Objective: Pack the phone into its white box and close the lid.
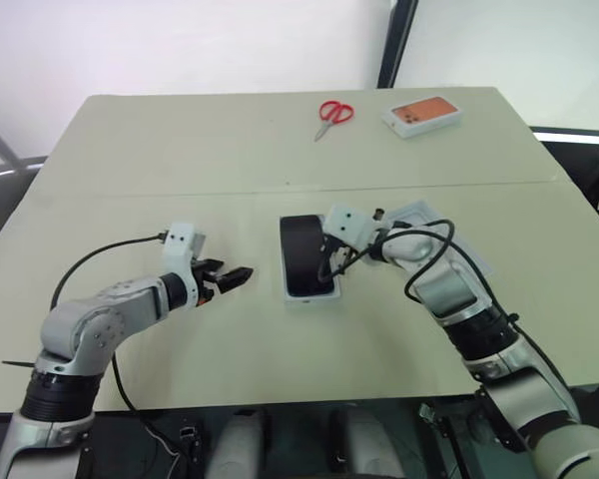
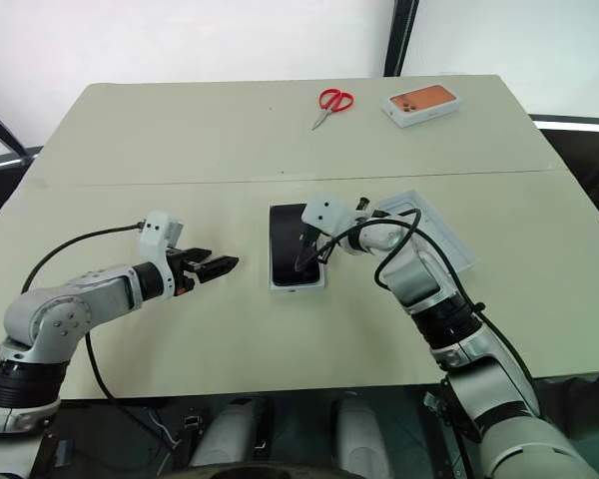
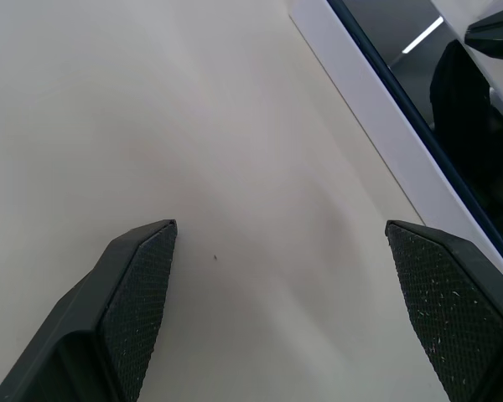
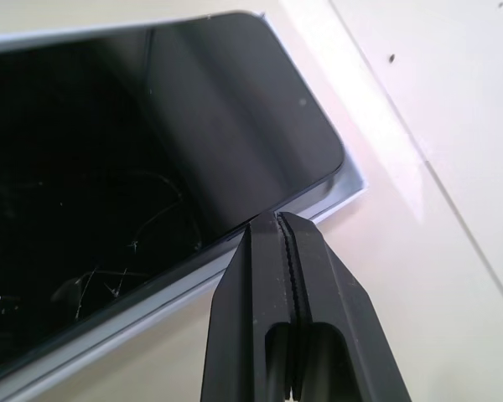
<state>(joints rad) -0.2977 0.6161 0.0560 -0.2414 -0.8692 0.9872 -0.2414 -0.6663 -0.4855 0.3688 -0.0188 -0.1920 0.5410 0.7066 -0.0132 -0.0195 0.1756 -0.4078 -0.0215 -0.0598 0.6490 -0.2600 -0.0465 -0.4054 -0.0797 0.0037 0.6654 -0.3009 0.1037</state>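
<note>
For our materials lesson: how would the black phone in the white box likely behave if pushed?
The phone is probably stiff: flat and slab-like. Its glossy, reflective face looks slippery for the shut right gripper at its edge. Being flat, it should slide rather than roll, though the white box would likely stop it.

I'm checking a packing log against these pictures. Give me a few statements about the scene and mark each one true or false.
1. The phone lies in the white box. True.
2. The right gripper is wide open. False: it is shut, at the phone's edge.
3. The left gripper holds the box. False: it is open and holds nothing.
4. Red scissors lie at the table's far side. True.
</note>
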